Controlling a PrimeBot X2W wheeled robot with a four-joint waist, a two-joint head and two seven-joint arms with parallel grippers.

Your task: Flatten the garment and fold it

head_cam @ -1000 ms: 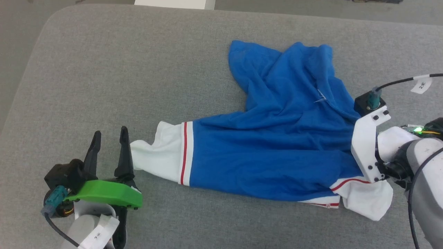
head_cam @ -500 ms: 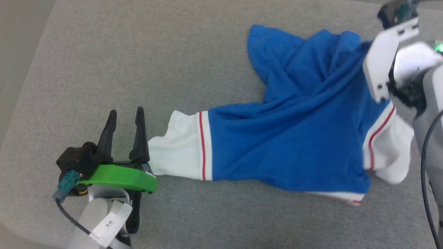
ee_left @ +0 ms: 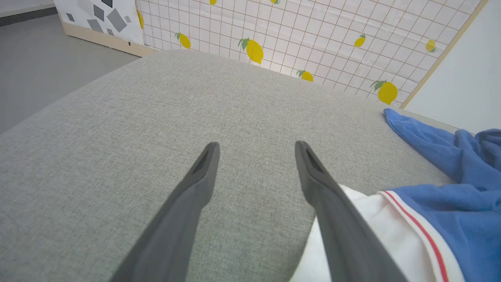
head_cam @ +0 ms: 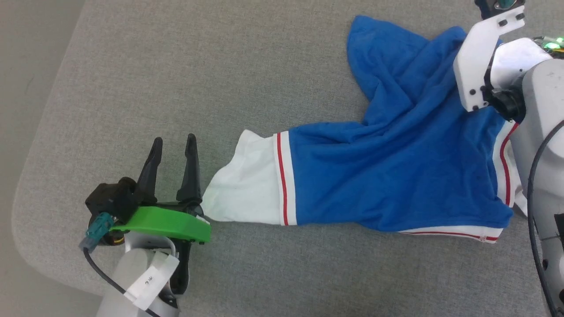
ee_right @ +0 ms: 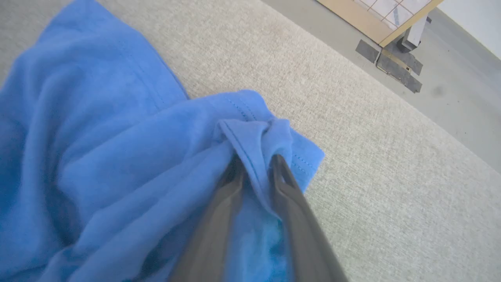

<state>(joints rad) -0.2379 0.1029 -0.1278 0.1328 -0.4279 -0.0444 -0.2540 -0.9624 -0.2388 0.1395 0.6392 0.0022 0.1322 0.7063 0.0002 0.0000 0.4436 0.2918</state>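
Note:
The garment [head_cam: 396,176], a bright blue shirt with white red-striped trim, lies rumpled across the grey padded table [head_cam: 220,66]. Its white sleeve [head_cam: 246,193] points left and lies below and beside the right finger of my left gripper [head_cam: 174,139]. That gripper is held open above the table beside the sleeve, nothing between its fingers [ee_left: 256,144]. In the right wrist view my right gripper [ee_right: 256,159] is shut on a bunched blue fold of the garment [ee_right: 117,156] near its far right edge. In the head view the right arm's white bracket [head_cam: 478,66] hides those fingers.
The table's rounded left edge [head_cam: 39,154] drops to the floor. A lemon-patterned gridded panel [ee_left: 313,35] stands beyond the far side. Bare grey surface [ee_right: 391,176] lies to the right of the held fold.
My right gripper has closed on the blue fabric and carried it toward the far side, stretching the shirt's right part. The head camera has shifted. The left gripper stays open by the sleeve.

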